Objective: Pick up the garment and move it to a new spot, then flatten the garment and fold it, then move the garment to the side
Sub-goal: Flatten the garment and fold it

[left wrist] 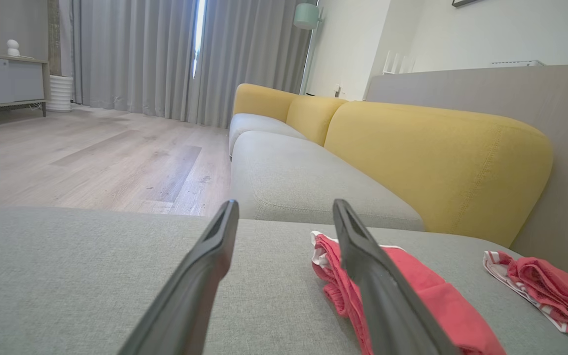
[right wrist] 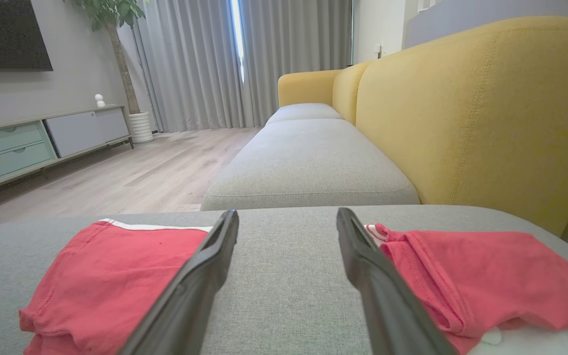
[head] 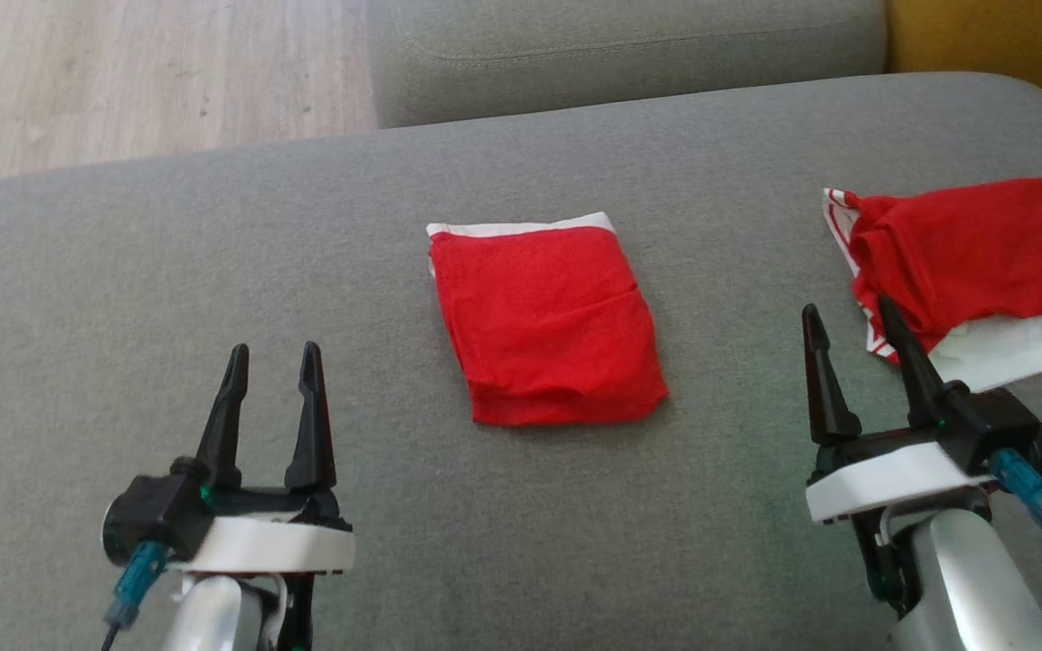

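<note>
Red garment (head: 546,325) mid grey cushion (head: 213,253)

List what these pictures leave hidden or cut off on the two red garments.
- Folded red garment: head view, its top layer hides the folds beneath; left wrist view, a finger of the left gripper covers its middle.
- Second red garment: right wrist view's right and bottom edges cut it off.
- White piece beneath it: whether separate, cannot tell.
</note>
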### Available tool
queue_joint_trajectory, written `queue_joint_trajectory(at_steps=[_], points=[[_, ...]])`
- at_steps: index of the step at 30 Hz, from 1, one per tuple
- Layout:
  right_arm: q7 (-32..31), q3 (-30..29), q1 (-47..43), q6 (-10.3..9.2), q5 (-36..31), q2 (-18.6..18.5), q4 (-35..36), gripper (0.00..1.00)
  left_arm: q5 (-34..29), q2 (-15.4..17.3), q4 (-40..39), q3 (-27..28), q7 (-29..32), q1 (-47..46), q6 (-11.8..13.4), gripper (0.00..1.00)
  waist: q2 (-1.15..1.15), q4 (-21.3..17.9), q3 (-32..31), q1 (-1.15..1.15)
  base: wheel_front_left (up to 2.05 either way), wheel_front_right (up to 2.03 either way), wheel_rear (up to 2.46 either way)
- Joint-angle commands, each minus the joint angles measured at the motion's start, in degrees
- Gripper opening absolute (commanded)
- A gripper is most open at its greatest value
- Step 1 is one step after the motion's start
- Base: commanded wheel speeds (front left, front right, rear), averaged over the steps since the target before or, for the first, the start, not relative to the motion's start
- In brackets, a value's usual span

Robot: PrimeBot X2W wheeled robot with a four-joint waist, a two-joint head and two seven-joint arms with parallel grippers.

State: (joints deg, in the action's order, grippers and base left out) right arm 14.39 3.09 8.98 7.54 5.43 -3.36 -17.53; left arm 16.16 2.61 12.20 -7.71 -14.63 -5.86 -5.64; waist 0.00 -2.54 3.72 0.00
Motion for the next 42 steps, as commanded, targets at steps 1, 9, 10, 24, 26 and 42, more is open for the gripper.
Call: queue_joint_trajectory(at_steps=[1,9,10,24,26,42], points=[[0.6,0.9,2.1,-0.05,-0.7,0.4,2.1,1.00,-0.4,0.3,-1.7,1.8,-0.4,-1.9,-0.2,1.00,0.00,0.5,0.2,0.00,0.00,0.00,0.00],[0.5,0.7,4.9,-0.05,-1.7,0.5,0.5,0.00,-0.3,0.3,-1.4,-0.7,-0.4,-3.6,-0.6,1.00,0.00,4.7,3.3,0.00,0.00,0.00,0.00],[0.3,0.6,5.8,-0.05,-2.1,0.4,-0.1,0.00,-0.2,0.3,-1.4,-1.2,-0.4,-3.9,-0.7,1.00,0.00,5.5,4.0,0.00,0.00,0.00,0.00],[-2.9,-0.2,24.1,-0.05,-4.4,-0.7,-21.0,0.00,2.7,0.3,-0.6,-7.3,-0.4,-9.4,0.1,1.00,0.00,18.4,13.0,0.00,0.00,0.00,0.00],[-3.2,-0.4,25.4,-0.05,-4.9,-0.7,-25.3,0.00,3.2,0.3,-0.6,-7.9,-0.4,-9.7,0.4,1.00,0.00,19.5,13.4,0.00,0.00,0.00,0.00],[0.6,6.3,29.8,-0.05,-4.6,0.4,-33.0,0.00,4.0,0.3,-0.4,-8.9,-0.4,-9.0,1.1,1.00,0.00,21.5,10.7,0.00,0.00,0.00,0.00]])
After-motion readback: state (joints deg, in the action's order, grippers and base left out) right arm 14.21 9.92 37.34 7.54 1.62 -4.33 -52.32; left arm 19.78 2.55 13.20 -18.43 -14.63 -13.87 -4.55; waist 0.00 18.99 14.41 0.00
